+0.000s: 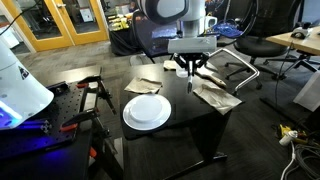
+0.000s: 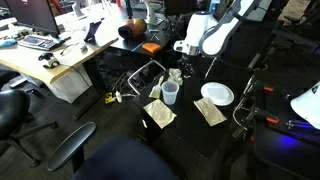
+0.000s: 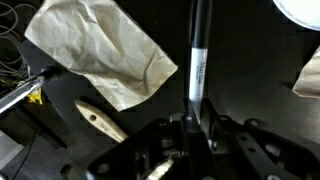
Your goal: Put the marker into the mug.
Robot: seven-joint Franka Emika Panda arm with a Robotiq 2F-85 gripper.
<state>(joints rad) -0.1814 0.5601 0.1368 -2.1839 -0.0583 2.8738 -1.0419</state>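
In the wrist view my gripper [image 3: 195, 115] is shut on the lower end of the marker [image 3: 198, 60], a dark stick with a pale label band that points away from the jaws over the black table. In an exterior view the gripper [image 2: 183, 68] hangs just behind and above the mug [image 2: 171, 93], a pale translucent cup standing upright on the table. In the opposite exterior view the gripper [image 1: 190, 68] is low over the table's far side. The mug is not clear there, and it is out of the wrist view.
A round white plate [image 1: 147, 111] [image 2: 217, 94] lies on the black table; its edge shows in the wrist view [image 3: 300, 10]. Crumpled brown papers [image 1: 215, 95] [image 2: 159, 113] [image 3: 105, 55] lie around. A beige flat piece [image 3: 100, 120] lies near the jaws. Office chairs and desks surround the table.
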